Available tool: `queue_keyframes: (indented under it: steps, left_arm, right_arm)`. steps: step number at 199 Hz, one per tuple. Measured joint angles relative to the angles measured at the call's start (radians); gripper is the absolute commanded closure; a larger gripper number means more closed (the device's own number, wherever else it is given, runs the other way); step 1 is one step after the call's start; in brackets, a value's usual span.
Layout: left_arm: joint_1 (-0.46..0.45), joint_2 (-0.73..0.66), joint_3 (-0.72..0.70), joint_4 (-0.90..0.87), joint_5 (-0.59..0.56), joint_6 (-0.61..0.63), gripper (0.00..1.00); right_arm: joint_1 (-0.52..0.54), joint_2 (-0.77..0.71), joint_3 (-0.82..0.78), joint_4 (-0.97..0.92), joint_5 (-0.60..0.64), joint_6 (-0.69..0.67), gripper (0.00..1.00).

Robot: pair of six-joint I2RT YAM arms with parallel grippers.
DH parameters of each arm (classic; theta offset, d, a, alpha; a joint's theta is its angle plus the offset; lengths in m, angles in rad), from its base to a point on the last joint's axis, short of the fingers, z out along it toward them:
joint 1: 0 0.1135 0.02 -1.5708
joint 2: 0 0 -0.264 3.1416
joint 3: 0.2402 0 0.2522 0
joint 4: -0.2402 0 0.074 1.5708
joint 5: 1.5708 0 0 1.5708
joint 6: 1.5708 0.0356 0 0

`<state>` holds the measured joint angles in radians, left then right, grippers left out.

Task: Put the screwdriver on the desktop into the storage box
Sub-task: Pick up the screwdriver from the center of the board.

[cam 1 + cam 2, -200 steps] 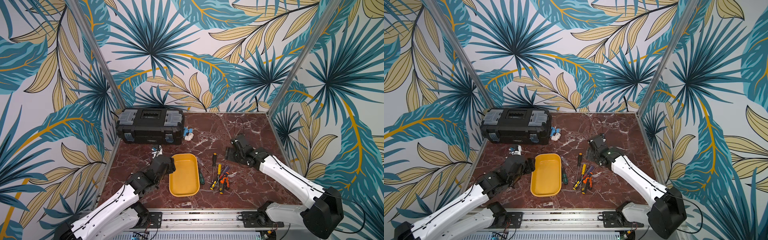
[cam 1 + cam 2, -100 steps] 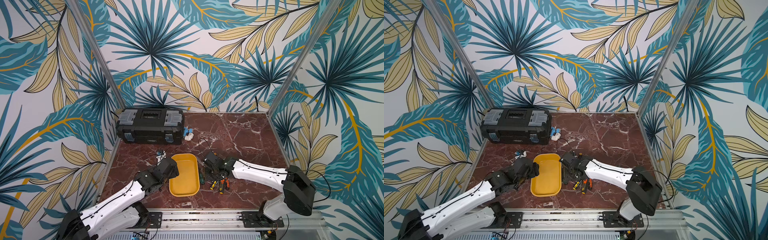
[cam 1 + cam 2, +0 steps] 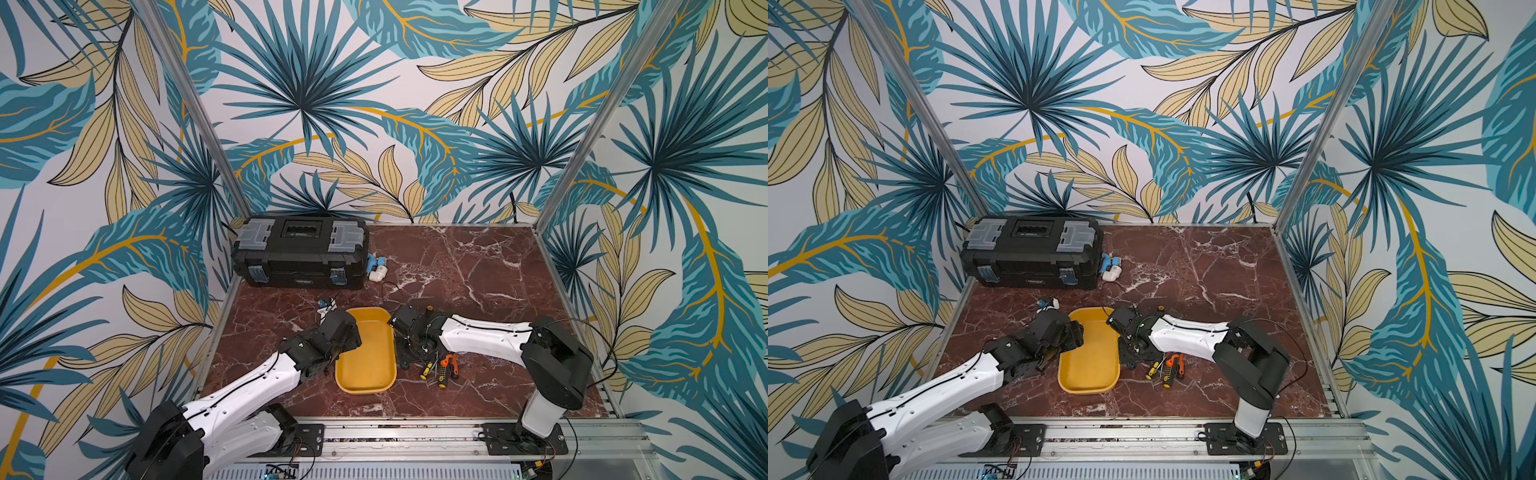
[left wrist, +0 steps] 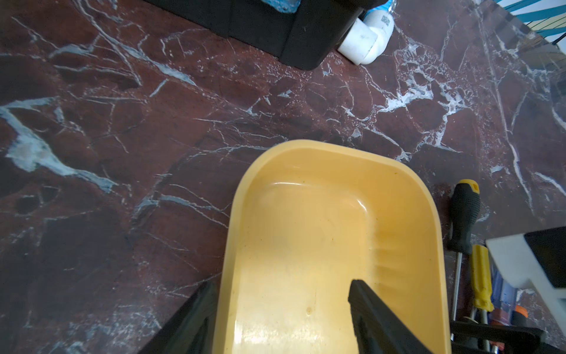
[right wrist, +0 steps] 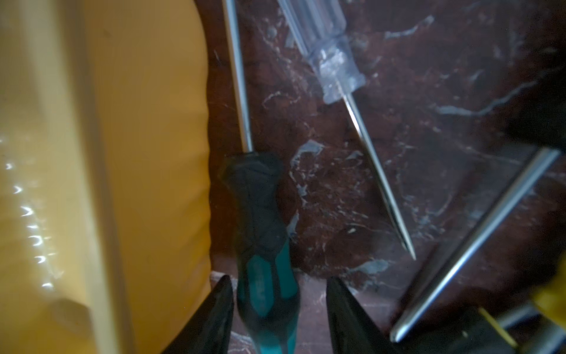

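Observation:
The yellow storage box [image 3: 365,374] [image 3: 1090,365] lies empty on the marble desktop [image 3: 457,270]. A screwdriver with a teal and black handle [image 5: 260,220] lies on the desktop right beside the box's wall [image 5: 137,122]. My right gripper [image 5: 278,279] [image 3: 409,345] is low over it and open. Its fingers straddle the handle, with a gap on the side away from the box. My left gripper [image 4: 281,282] [image 3: 349,343] is open across the box's left rim [image 4: 232,245], one finger outside and one inside.
More screwdrivers lie right of the box: a clear-handled one [image 5: 324,55], a black and yellow one [image 4: 464,214], and a pile with orange handles [image 3: 440,365]. A black toolbox [image 3: 299,253] and a white pipe fitting [image 3: 377,272] stand at the back left.
My right arm swung in from the right to the box's side and came down over the teal-handled screwdriver, its jaws narrowing. My left gripper shifted onto the box's left rim.

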<state>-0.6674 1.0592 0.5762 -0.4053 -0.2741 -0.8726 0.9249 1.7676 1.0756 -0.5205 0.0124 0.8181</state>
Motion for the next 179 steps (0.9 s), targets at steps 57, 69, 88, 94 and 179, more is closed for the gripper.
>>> queue_keyframes:
  steps: [57, 69, 88, 94, 179]
  left_arm:
    - [0.004, 0.067, 0.0, 0.044, 0.008, 0.054, 0.29]
    - [0.005, 0.087, 0.0, 0.05, 0.01, 0.062, 0.29]
    - [0.007, 0.109, 0.0, 0.052, 0.011, 0.071, 0.3]
    - [0.008, 0.113, 0.0, 0.052, 0.012, 0.072, 0.3]
    - [0.008, 0.106, 0.018, 0.035, -0.002, 0.082, 0.29]
  right_arm:
    - [-0.002, 0.03, 0.02, 0.001, 0.014, -0.006, 0.67]
    - [-0.002, 0.03, 0.021, 0.001, 0.017, -0.013, 0.72]
    - [-0.006, 0.03, 0.027, 0.0, 0.021, -0.02, 0.81]
    - [-0.007, 0.03, 0.031, 0.0, 0.023, -0.023, 0.84]
    - [-0.009, -0.161, 0.082, -0.09, 0.165, -0.067, 1.0]
